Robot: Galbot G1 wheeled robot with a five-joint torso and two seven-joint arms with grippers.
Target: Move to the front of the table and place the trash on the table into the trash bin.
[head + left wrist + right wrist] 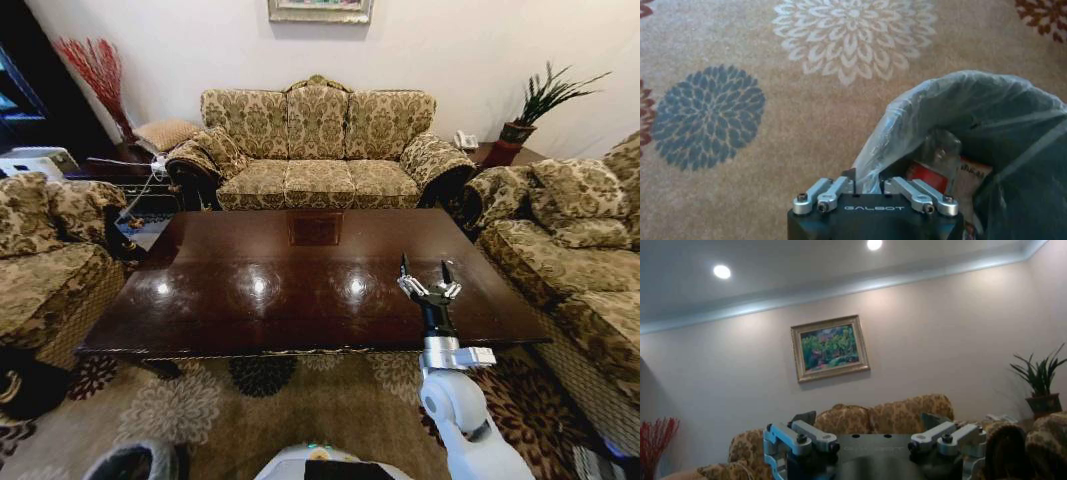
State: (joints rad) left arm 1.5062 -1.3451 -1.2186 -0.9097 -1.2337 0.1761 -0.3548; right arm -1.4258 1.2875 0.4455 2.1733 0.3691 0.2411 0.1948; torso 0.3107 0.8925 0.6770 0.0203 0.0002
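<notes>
Inside the bag-lined trash bin (987,100) lies a red-labelled wrapper (933,175).

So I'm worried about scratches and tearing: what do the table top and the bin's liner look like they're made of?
The table looks like dark reddish-brown wood with a glossy, probably lacquered finish: ceiling lights mirror as bright spots on it. The trash bin liner appears to be thin translucent plastic film, wrinkled and folded over the rim, so likely easy to tear. The left pincer hangs at that rim.

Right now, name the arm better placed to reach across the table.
Right. The right claw stands open at the near edge of the table, on its right side. The left claw is down at the trash bin, by its bag rim.
</notes>
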